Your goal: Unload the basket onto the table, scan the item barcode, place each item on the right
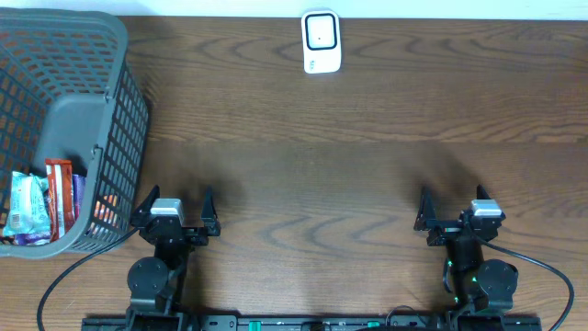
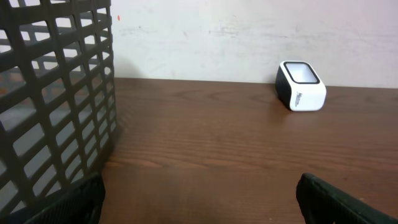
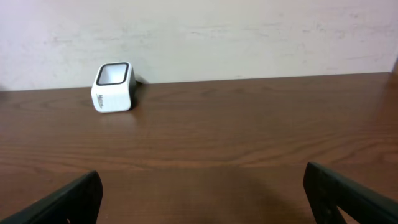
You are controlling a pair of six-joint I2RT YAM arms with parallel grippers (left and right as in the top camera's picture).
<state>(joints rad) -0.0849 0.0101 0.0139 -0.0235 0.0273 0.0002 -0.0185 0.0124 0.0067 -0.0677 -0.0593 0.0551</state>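
Pincers (image 1: 180,195) (image 1: 452,198) spread, basket (image 1: 129,129) left edge, scanner (image 1: 322,41) far

Grey basket (image 2: 62,5) left, scanner (image 2: 300,86) back middle

Counter (image 1: 367,184): dk brown wood, wavy grain w/ lighter streaks. Basket (image 1: 78,119): mid-grey plastic, square lattice over the walls. In it: red-orange packet (image 1: 59,198) w/ white print, pale teal-and-white packet (image 1: 26,207), sliver of purple wrapper (image 1: 77,198) beside the red one. Scanner (image 1: 322,41): white shell, pale window w/ black edge on top; in left wrist view one side is black, small dk lettering on the white front. Wall (image 2: 249,37): off-white, faint grey smudges, tiny red speck near basket. Left claw (image 1: 179,195) & right claw (image 1: 454,198): matte black, each w/ silver-grey block behind. Right arm base (image 1: 464,276): black w/ green lights. Cables (image 1: 55,285): black.
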